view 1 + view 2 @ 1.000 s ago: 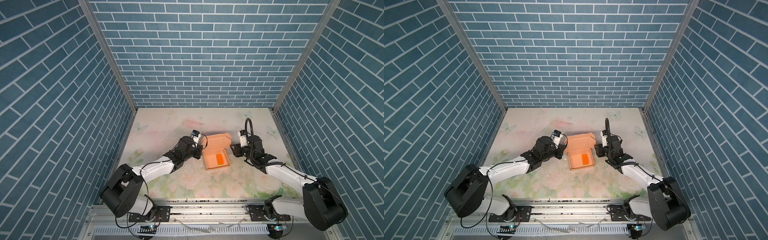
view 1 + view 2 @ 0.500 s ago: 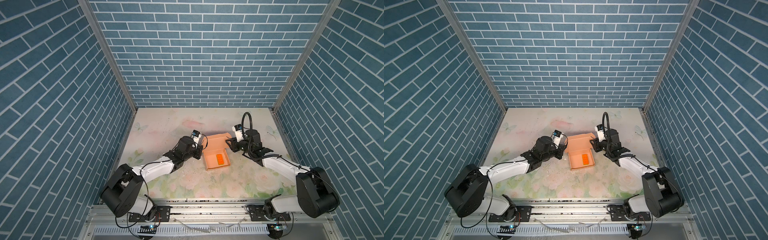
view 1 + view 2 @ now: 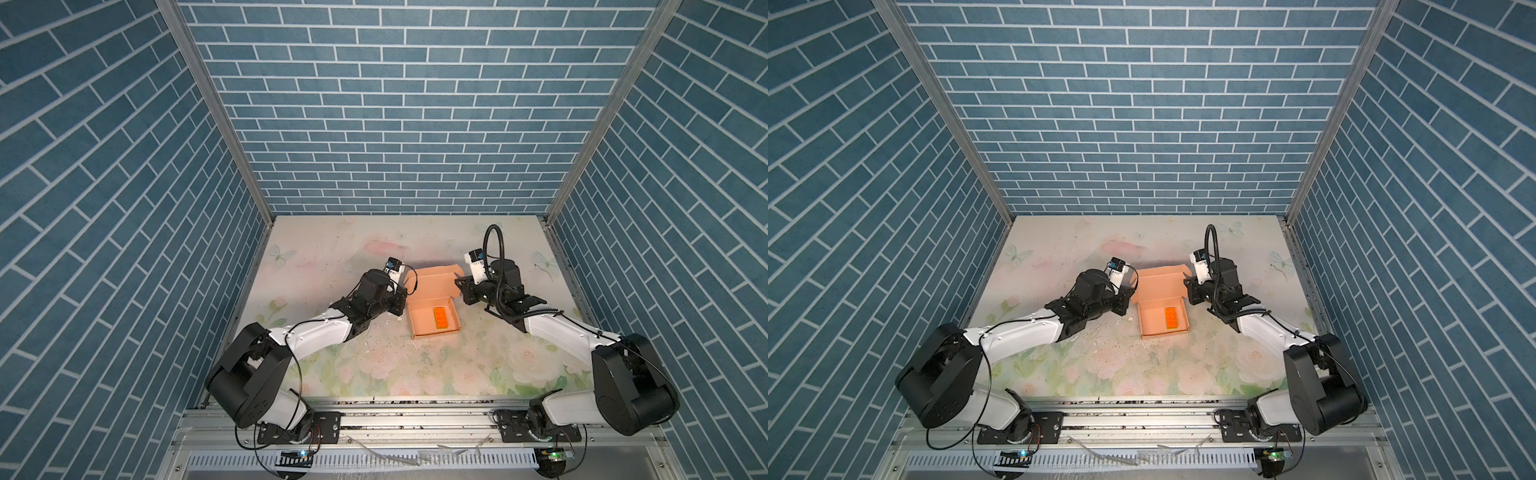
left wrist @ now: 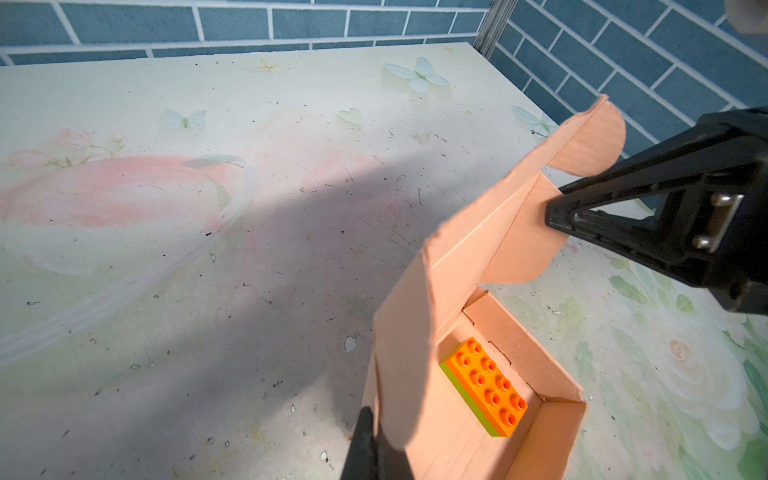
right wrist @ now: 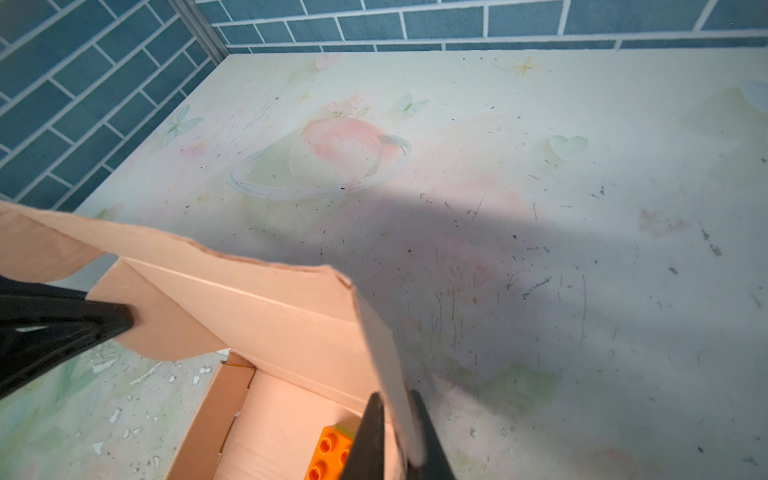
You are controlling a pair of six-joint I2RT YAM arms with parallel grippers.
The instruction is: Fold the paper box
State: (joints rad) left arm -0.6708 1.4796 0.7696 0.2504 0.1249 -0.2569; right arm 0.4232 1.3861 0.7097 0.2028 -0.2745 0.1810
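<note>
The paper box (image 3: 436, 284) sits mid-table (image 3: 332, 249) between my two arms. It is peach-tan card: a shallow open tray with its lid standing up behind it and rounded flaps at both lid ends. An orange studded brick (image 3: 441, 319) lies in the tray. My left end effector (image 3: 402, 300) is closed narrow on the lid's left flap, and my right end effector (image 3: 460, 286) pinches the right flap. Both top views show these grips only small. The left wrist view adds the card against my left fingers (image 4: 363, 440), a green layer under the brick and the lid's ragged edge. The right wrist view shows the flap sandwiched between my right fingers (image 5: 368, 432).
</note>
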